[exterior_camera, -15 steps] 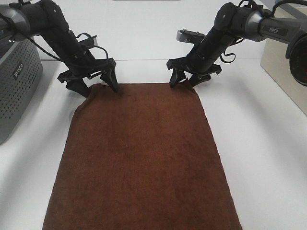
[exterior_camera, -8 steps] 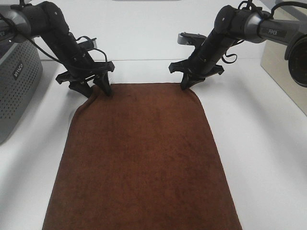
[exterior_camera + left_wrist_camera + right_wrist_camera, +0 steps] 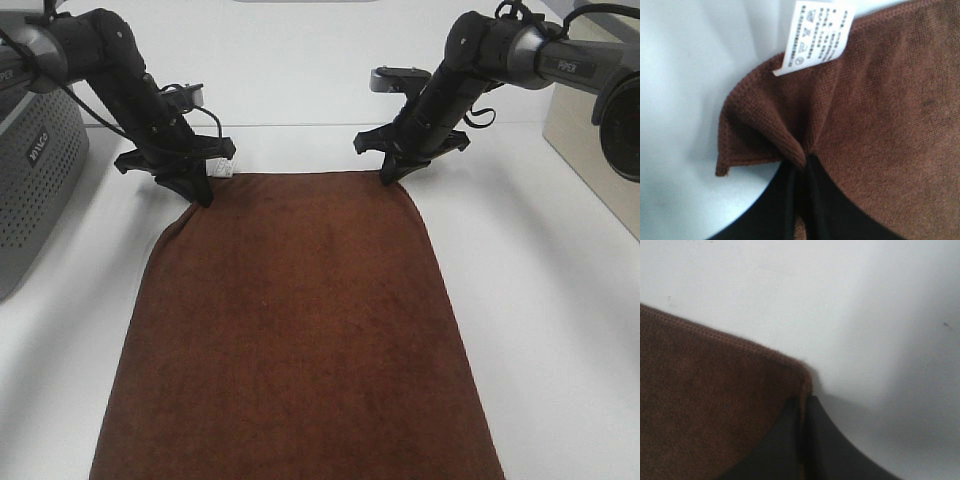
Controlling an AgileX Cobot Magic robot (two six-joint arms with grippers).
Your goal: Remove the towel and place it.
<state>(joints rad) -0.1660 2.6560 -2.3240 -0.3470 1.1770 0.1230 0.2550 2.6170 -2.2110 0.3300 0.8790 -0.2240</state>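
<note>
The towel (image 3: 295, 320) is a large dark reddish-brown cloth lying flat on the white table, its near end cut off by the frame. My left gripper (image 3: 203, 188) is shut on the towel's far left corner. In the left wrist view the black fingers (image 3: 790, 200) pinch a fold of towel (image 3: 880, 100) just below its white tag (image 3: 815, 32). My right gripper (image 3: 390, 176) is shut on the far right corner. In the right wrist view its fingers (image 3: 805, 435) clamp the hemmed corner (image 3: 715, 390).
A grey perforated basket (image 3: 35, 175) stands at the left edge. A beige box (image 3: 590, 140) stands at the right edge. The white table (image 3: 540, 300) lies bare on both sides of the towel and behind it.
Both grippers went from open, straddling the towel's far corners, to shut on them. The left corner is now bunched and its white tag shows.
</note>
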